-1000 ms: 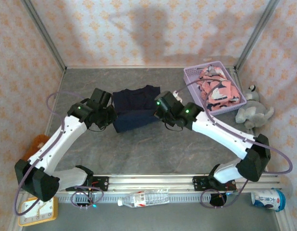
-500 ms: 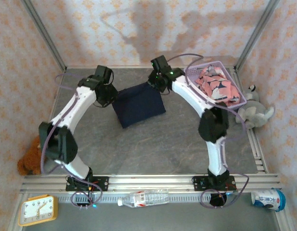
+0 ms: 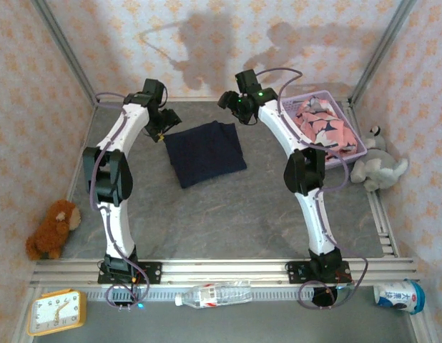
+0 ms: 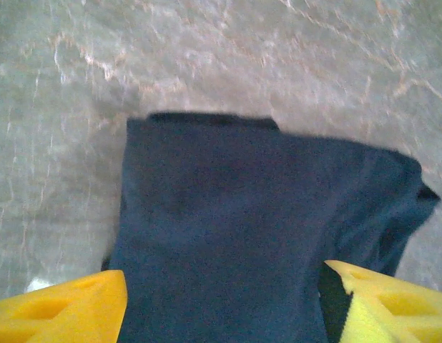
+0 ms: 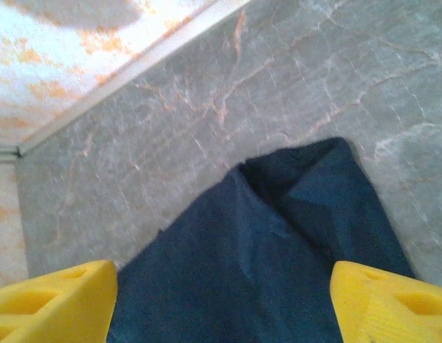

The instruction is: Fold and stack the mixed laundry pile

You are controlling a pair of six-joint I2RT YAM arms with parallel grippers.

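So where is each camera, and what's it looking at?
Top external: above and behind, looking down at the table; left arm and right arm show.
Left wrist: on its arm, over the navy cloth; open left gripper shows.
Right wrist: on its arm, facing the cloth's corner and wall; open right gripper shows.
Shared: all see the navy cloth.

navy cloth (image 3: 205,152) lies folded flat; shark-print pink cloth (image 3: 322,131) sits crumpled in basket (image 3: 353,128).

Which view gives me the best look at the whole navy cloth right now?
Top external: the navy cloth lies whole, folded flat on the table. Left wrist catches one end close up; right wrist one corner with a fold.
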